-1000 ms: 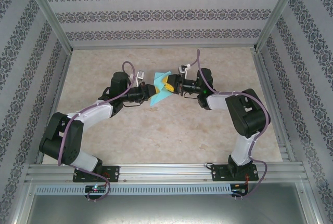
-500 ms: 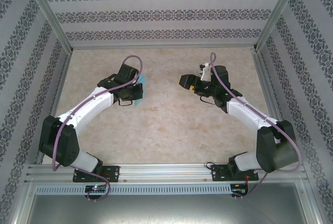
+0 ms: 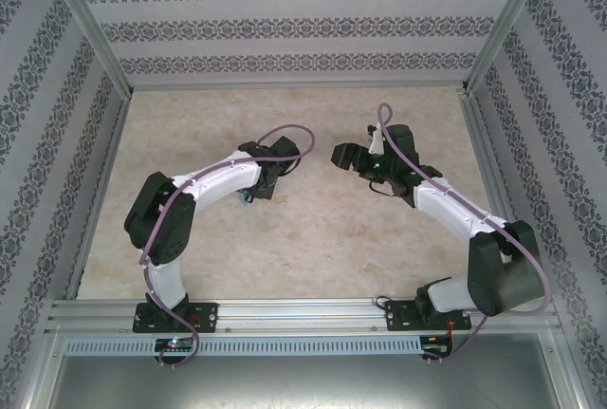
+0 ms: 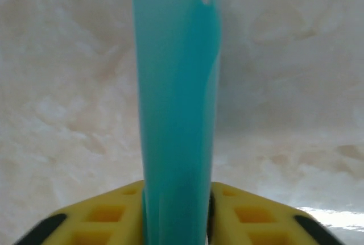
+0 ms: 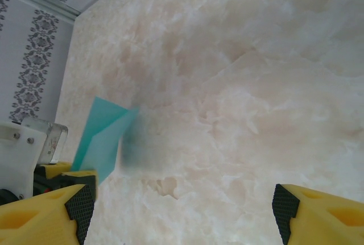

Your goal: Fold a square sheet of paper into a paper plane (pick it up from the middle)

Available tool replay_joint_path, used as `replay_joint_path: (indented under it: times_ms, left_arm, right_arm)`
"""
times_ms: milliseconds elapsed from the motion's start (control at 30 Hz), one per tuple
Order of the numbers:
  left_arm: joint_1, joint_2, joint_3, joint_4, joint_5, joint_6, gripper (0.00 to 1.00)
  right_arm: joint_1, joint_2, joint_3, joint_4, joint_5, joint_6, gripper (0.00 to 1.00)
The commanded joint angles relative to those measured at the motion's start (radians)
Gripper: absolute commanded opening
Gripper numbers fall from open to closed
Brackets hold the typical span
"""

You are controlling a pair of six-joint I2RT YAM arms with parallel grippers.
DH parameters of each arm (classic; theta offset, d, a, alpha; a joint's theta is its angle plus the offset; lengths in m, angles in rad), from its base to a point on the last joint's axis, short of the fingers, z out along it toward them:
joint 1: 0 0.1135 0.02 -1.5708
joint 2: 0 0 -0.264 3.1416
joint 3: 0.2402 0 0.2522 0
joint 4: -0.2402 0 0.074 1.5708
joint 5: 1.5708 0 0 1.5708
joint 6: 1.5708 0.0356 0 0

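The paper plane (image 4: 176,114), a narrow folded strip of teal paper, stands upright between the yellow fingers of my left gripper (image 4: 176,199). The jaws are slightly parted around it, with a thin dark slit along its right side. In the top view the left gripper (image 3: 251,191) points down at the table left of centre, and a sliver of teal paper (image 3: 248,198) shows beneath it. The right wrist view has the folded paper (image 5: 102,137) low over the marble. My right gripper (image 5: 182,205) is wide open and holds nothing; in the top view this gripper (image 3: 341,156) hangs to the right of the left one.
The marble-patterned tabletop (image 3: 313,238) is walled by patterned panels on the far side and both flanks (image 3: 303,29). A metal rail (image 3: 303,314) runs along the near edge, carrying both arm bases.
The two grippers met at the paper a second ago. The right one has let go, opened wide and drawn back right. The left arm swung the paper down to the table and its jaws have loosened.
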Motion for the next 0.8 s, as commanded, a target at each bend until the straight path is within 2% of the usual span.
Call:
replay_joint_path:
  times_ms: [0,33,200,300,400,533,633,767]
  left_arm:
    - [-0.006,-0.003,0.016,0.082,0.153,0.046,0.53]
    - [-0.001,-0.006,0.012,0.103,0.199,0.054,0.59]
    - [0.075,-0.071,-0.041,0.219,0.434,0.049,0.73]
    - [0.123,-0.145,-0.089,0.286,0.514,0.031,0.82]
    - [0.183,-0.218,-0.145,0.327,0.524,-0.004,0.92]
    - [0.296,-0.305,-0.25,0.358,0.493,-0.074,0.98]
    - [0.375,-0.373,-0.333,0.379,0.471,-0.122,1.0]
    - [0.457,-0.454,-0.421,0.403,0.459,-0.157,1.0]
  right_arm:
    - [-0.004,-0.03,-0.023,-0.018,0.031,-0.008,0.84]
    - [-0.006,-0.031,-0.026,-0.017,0.027,-0.006,0.84]
    - [0.004,-0.015,-0.035,0.003,0.018,0.008,0.83]
    - [0.049,0.027,-0.018,0.004,0.029,0.006,0.81]
    - [0.14,0.102,0.032,0.0,0.053,-0.003,0.75]
    - [0.286,0.239,0.128,0.0,0.065,0.014,0.58]
    - [0.389,0.333,0.21,-0.02,0.1,0.023,0.48]
    - [0.502,0.447,0.347,-0.114,0.176,-0.013,0.4]
